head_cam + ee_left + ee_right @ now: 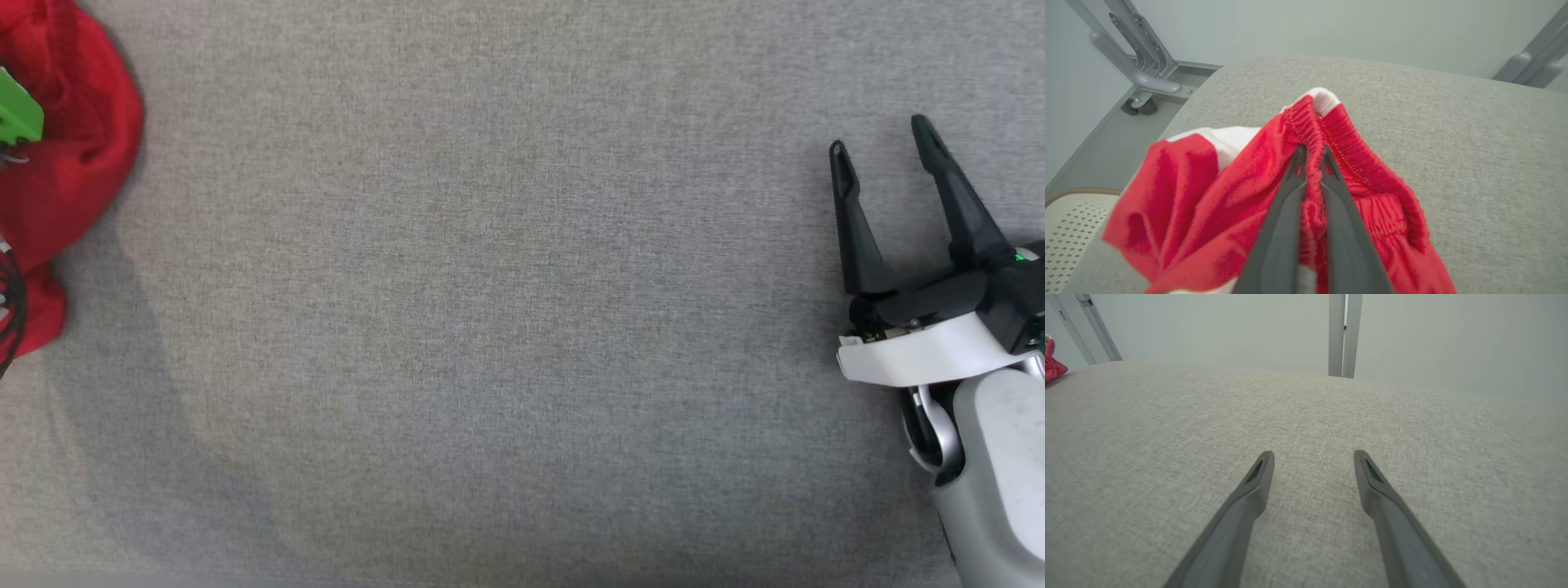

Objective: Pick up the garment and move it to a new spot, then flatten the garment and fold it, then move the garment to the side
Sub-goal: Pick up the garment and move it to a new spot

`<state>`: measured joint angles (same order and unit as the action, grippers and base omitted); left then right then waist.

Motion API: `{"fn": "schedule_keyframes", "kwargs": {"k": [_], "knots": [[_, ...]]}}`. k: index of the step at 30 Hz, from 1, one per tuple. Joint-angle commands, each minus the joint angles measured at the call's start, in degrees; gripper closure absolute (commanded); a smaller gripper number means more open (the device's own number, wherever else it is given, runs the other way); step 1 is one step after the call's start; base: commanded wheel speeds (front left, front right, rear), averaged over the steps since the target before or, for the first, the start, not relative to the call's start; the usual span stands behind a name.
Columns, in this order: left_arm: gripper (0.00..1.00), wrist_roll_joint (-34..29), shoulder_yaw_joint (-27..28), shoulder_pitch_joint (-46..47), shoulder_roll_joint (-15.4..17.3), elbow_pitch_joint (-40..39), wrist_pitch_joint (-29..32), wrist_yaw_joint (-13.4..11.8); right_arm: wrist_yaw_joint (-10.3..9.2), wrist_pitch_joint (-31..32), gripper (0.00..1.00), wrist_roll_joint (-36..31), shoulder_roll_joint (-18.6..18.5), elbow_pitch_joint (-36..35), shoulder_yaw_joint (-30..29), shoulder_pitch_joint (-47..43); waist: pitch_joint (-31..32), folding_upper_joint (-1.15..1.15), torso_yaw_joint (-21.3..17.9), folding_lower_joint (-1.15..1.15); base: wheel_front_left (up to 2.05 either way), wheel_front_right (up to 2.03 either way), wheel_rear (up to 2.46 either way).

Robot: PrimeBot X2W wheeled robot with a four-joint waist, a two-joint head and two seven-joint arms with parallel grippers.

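a wide grey woven surface (490, 327) runs across the head view. the red garment (82, 163) is bunched at its far left edge, well apart from the right gripper (880, 137) at the lower right, whose 2 dark fingers stand spread with nothing between them.

in the left wrist view the left gripper (1312, 152) is pinched closed on the garment's gathered elastic waistband (1349, 141). the cloth lies crumpled in red and white folds near a corner of the surface, with a metal frame (1139, 77) beyond.

in the right wrist view the spread fingers hover over bare fabric, and a scrap of red shows at the far left.

this looks like step 1, the pick-up: the grip is made, the lift not yet. the next move likely calls for raising the waistband clear and carrying it toward the open middle, where both grippers could flatten it. 1 pinch on a loose heap may let the rest drag.
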<state>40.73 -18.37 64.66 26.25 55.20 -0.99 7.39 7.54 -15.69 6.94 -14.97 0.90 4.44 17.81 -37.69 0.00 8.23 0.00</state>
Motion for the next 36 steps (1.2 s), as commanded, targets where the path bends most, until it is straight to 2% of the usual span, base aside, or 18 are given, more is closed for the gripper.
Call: {"fn": "schedule_keyframes", "kwargs": {"k": [1, 6, 11, 20, 29, 36], "knots": [[1.0, 0.6, -1.7, -1.4, 1.3, -1.6, -1.5, 0.1, -0.1, 1.0, 0.0, 0.3, 0.5, 3.1, 0.3, -3.3, 4.1, 0.0, -0.4, 0.0, 0.0, 0.0, 0.0], [1.0, 1.3, -9.7, -3.4, 4.9, -9.2, -6.9, 0.1, -0.07, 0.6, 0.0, 1.3, 3.2, 3.3, 0.7, -3.7, 11.3, 0.0, -1.9, 0.0, 0.0, 0.0, 0.0], [1.0, 3.1, -17.8, -3.2, 7.6, -18.7, -9.2, 0.1, -0.08, 0.6, 0.0, 2.2, 5.1, 4.2, -0.1, -6.4, 18.6, 0.0, -3.6, 0.0, 0.0, 0.0, 0.0], [1.0, 6.1, -26.7, 0.0, 9.8, -32.4, -7.7, 0.1, -0.08, 0.6, 0.0, 3.6, 8.5, 5.1, -0.4, -10.9, 27.9, 0.0, -10.4, 0.0, 0.0, 0.0, 0.0], [1.0, 8.7, -32.5, 2.1, 6.3, -39.0, -6.7, 0.1, -0.08, 0.6, 0.0, 4.7, 9.8, 5.2, 0.0, -12.6, 32.1, 0.0, -19.4, 0.0, 0.0, 0.0, 0.0], [1.0, 9.3, -41.5, -2.5, 2.9, -40.1, -7.4, 0.1, -0.08, 0.6, 0.0, 4.5, 9.8, 4.4, -0.7, -12.9, 31.8, 0.0, -21.5, 0.0, 0.0, 0.0, 0.0]]}}
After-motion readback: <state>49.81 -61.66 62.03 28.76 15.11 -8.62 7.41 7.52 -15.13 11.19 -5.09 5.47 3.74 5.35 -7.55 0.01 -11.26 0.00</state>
